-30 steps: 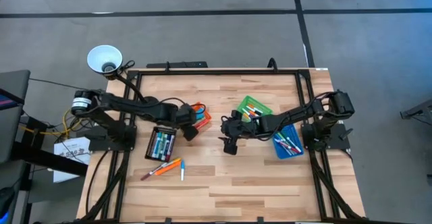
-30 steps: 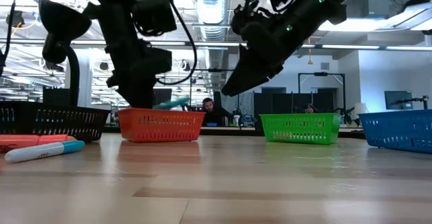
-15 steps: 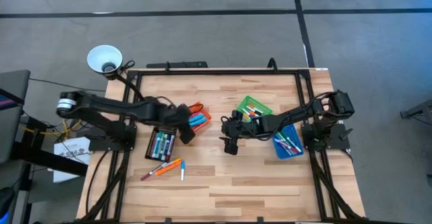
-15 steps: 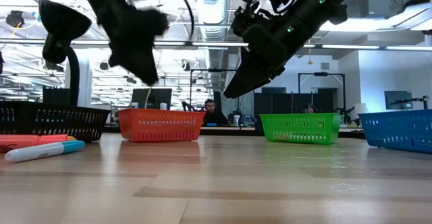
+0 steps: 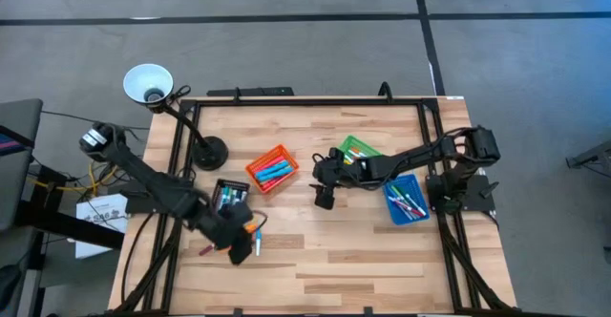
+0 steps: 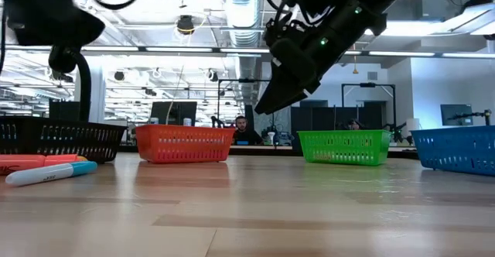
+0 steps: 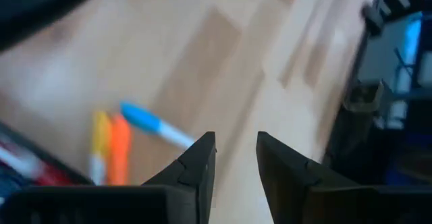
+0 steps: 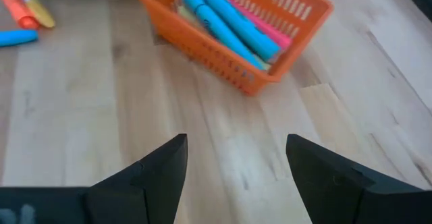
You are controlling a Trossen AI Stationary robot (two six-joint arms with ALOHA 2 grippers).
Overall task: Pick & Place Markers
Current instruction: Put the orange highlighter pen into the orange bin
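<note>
Left gripper (image 5: pixel 241 248), jaws slightly parted and empty, hovers over loose markers (image 5: pixel 232 237) left of the orange bin (image 5: pixel 271 168), positioned for pickup. Right gripper (image 5: pixel 323 199), wide open and empty, waits right of that bin

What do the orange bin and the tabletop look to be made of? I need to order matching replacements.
The orange bin looks like moulded plastic: uniform bright colour, thin walls pierced by regular slots, slight sheen. The tabletop looks like butcher-block wood: narrow jointed strips in varied tan tones with visible grain, and a smooth, lightly glossy finish, probably sealed or lacquered. Whether it is solid wood or laminate cannot be told.
</note>
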